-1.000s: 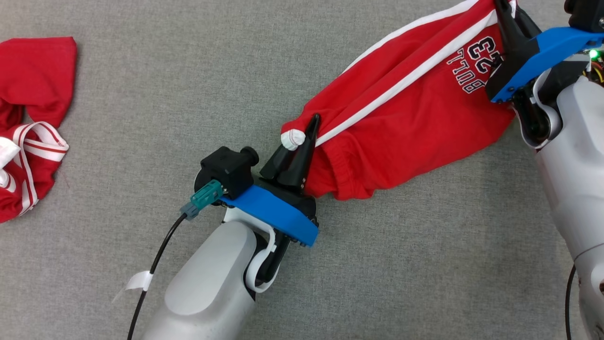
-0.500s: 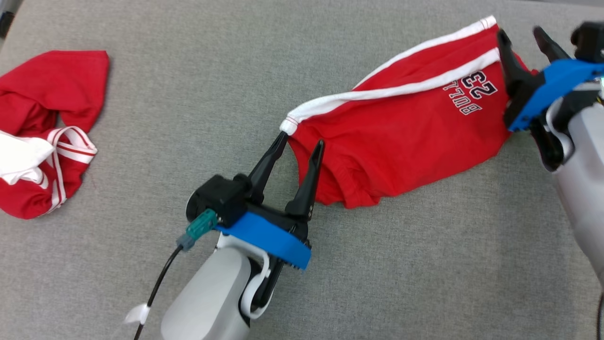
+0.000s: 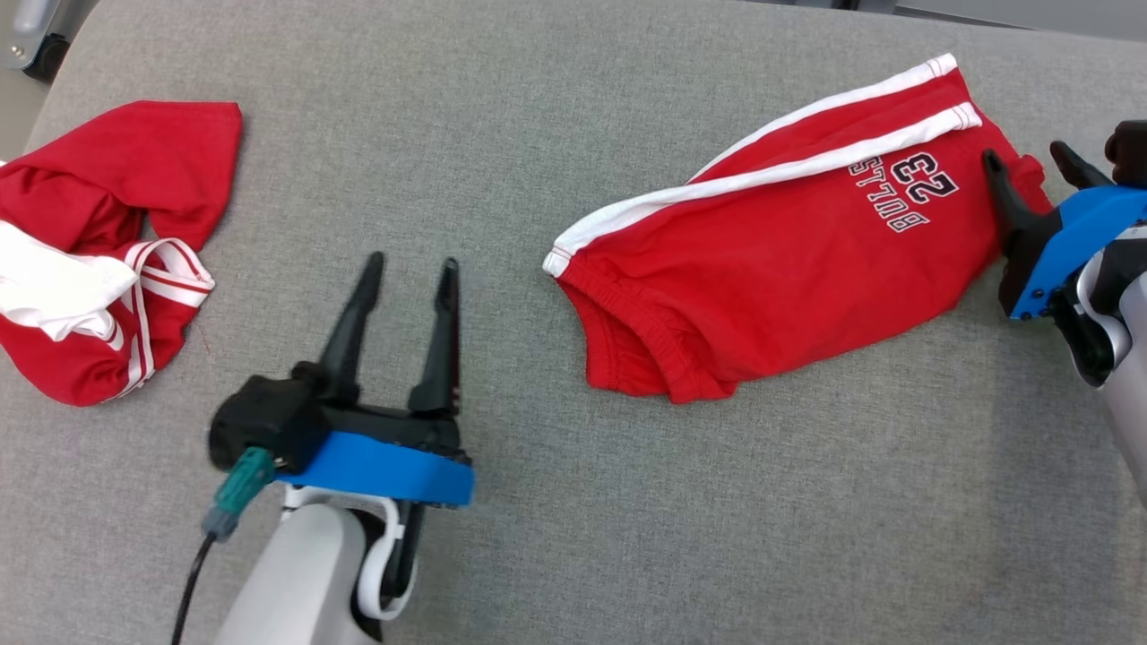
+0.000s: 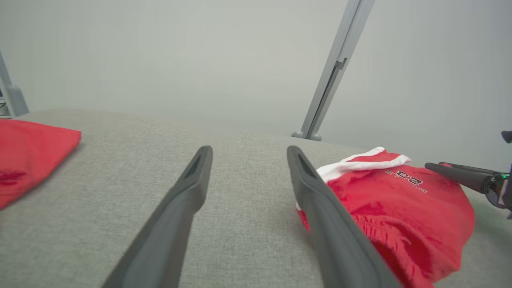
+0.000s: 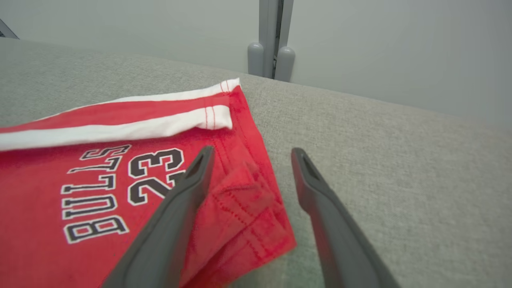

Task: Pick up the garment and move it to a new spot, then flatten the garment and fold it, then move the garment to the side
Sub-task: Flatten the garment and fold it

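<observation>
Release came at both ends: the left gripper (image 3: 411, 262) and right gripper (image 3: 1026, 154) now have fingers spread and empty, and the red Bulls shorts (image 3: 771, 269) lie on the grey cushion (image 3: 538, 134), well right of the left fingers, one corner under the right ones, probably awaiting flattening.

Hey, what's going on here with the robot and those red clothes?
A two-armed robot is tidying laundry on a grey padded surface. A pair of red shorts lies fairly flat on it, held by nothing. The left arm has its jaws open over bare surface, apart from the shorts. The right arm has its jaws open at the shorts' printed end, one finger over the hem. A second red garment lies crumpled at the far left.
</observation>
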`<state>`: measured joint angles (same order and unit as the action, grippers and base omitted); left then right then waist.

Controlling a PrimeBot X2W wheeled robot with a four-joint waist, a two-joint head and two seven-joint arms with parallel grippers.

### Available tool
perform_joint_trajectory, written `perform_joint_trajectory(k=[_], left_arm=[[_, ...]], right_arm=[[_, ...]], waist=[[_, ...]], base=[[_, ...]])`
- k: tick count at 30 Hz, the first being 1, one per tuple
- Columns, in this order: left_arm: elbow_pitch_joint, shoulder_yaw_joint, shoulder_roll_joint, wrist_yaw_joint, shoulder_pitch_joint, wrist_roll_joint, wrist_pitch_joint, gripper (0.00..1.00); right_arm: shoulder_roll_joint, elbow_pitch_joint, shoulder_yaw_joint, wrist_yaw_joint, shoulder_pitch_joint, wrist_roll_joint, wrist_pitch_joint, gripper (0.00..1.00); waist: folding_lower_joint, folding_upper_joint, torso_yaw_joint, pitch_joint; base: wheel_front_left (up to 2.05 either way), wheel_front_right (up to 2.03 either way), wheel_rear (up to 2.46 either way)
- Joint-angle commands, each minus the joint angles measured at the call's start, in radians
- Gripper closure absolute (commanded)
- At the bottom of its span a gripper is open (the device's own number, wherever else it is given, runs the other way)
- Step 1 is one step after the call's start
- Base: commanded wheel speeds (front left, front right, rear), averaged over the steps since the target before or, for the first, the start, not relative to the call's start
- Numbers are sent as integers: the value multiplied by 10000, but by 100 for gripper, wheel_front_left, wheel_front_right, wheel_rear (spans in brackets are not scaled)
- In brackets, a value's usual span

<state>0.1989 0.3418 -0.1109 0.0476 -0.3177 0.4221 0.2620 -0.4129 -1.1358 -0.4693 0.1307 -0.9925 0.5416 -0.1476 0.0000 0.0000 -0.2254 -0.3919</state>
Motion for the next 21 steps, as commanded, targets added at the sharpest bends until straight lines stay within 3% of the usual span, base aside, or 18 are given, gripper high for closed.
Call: perform_joint_trajectory(k=[1, 7, 15, 16, 17, 18, 19, 21], left_arm=[[-229, -349, -26, -116, 202, -315, 42, 0], [-818, -1889, 291, -254, 635, -1175, 36, 0], [-813, -2722, 523, -66, 891, -1836, 36, 0], [-787, -2794, 545, -27, 893, -1886, 36, 0], [-764, -2854, 558, 11, 907, -1933, 37, 0], [-750, -2882, 572, 30, 921, -1980, 37, 0], [-746, -2886, 592, 15, 936, -2040, 37, 0], [-721, -2906, 605, 17, 970, -2099, 36, 0]], right_arm=[[-119, -14, -120, 1, 147, 99, 114, 0], [-208, -220, -536, 1, -54, 256, 440, 0], [2, -657, -902, 3, -105, 381, 1256, 0], [40, -683, -950, 3, -78, 441, 1401, 40], [65, -681, -977, 4, -58, 501, 1486, 69], [77, -662, -1001, 3, -42, 557, 1513, 90], [84, -646, -993, 3, -33, 638, 1531, 100], [90, -604, -1018, 0, 19, 775, 1505, 100]], waist=[[0, 0, -28, -36], [0, 0, -164, -162], [0, 0, -243, -182], [0, 0, -243, -182], [0, 0, -230, -178], [0, 0, -207, -172], [0, 0, -182, -164], [0, 0, -86, -118]], base=[[0, 0, 0], [0, 0, 0], [0, 0, 0], [0, 0, 0], [0, 0, 0], [0, 0, 0], [0, 0, 0], [0, 0, 0]])
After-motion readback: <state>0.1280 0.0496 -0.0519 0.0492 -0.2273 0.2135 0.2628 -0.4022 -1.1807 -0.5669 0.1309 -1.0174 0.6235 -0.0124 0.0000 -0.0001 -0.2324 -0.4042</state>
